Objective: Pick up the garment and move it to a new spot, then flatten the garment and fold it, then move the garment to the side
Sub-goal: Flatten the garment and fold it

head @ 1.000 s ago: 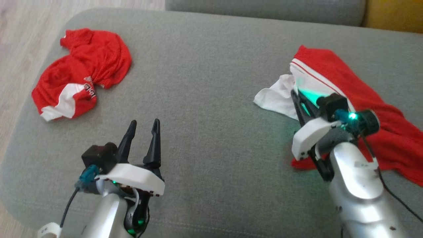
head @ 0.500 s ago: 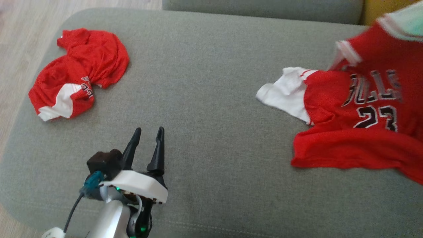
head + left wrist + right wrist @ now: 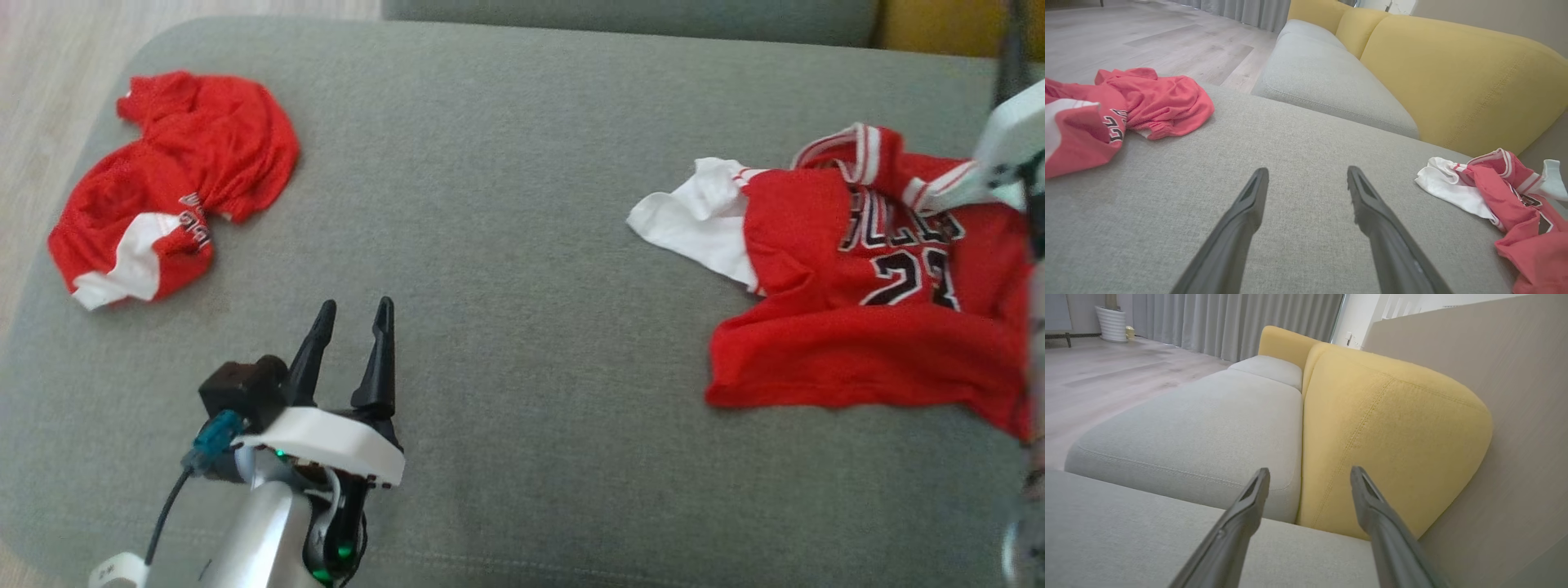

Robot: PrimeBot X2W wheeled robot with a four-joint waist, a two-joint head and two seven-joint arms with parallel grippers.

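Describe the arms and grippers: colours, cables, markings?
Left gripper: two long dark tapered fingers, white housing, silvery forearm. Black camera block alongside, teal connector with black cable, green light underneath. Right gripper: matching dark tapered fingers.

Soft even daylight, blurred right edge.

The left arm (image 3: 261, 531) is silver, with a white wrist plate (image 3: 326, 437), teal connector (image 3: 214, 435) and tapered black jaws.
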